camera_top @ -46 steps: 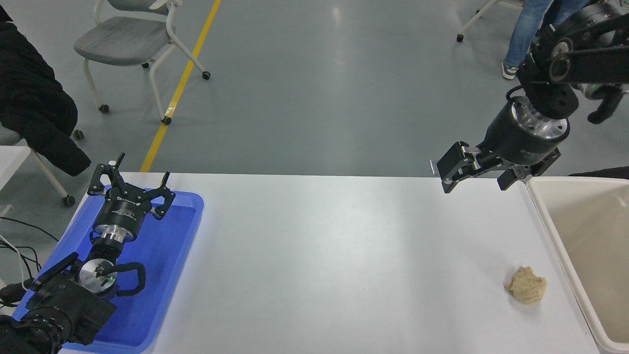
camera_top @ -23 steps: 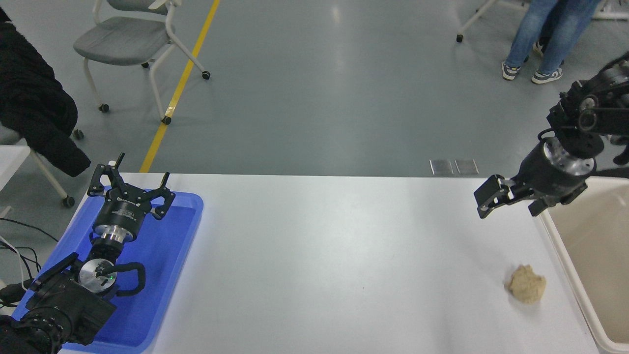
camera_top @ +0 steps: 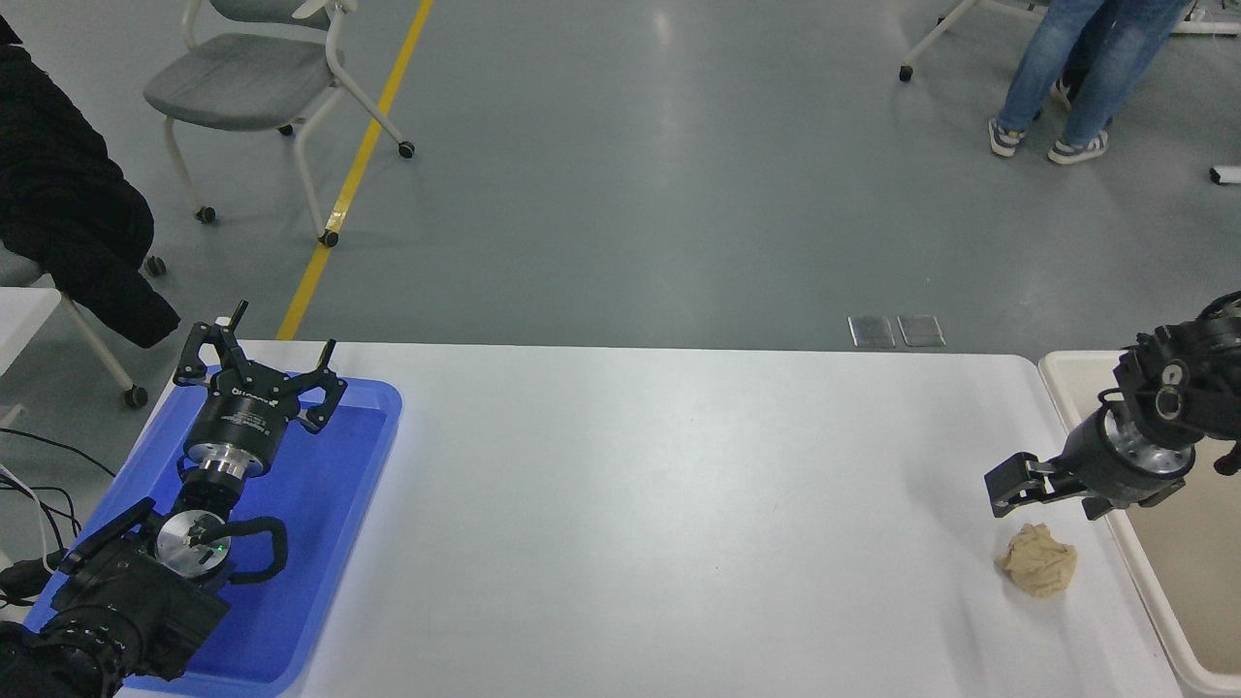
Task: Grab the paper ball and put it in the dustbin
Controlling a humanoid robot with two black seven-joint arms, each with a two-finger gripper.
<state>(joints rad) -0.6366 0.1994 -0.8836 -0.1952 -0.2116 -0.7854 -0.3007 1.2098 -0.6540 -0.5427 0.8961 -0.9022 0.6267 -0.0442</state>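
Right gripper (camera_top: pixel 1047 485) hangs low over the white table (camera_top: pixel 630 504), just above and beside the paper ball (camera_top: pixel 1037 560), not touching it. Only one finger (camera_top: pixel 1013 481) and part of the other show; can't tell how far the jaws are spread. Ball sits on the table near the right edge, just beside the dustbin (camera_top: pixel 1066 388) wall. Left gripper (camera_top: pixel 260 364) parked over the blue tray (camera_top: pixel 359 465), jaws spread wide, holding nothing.
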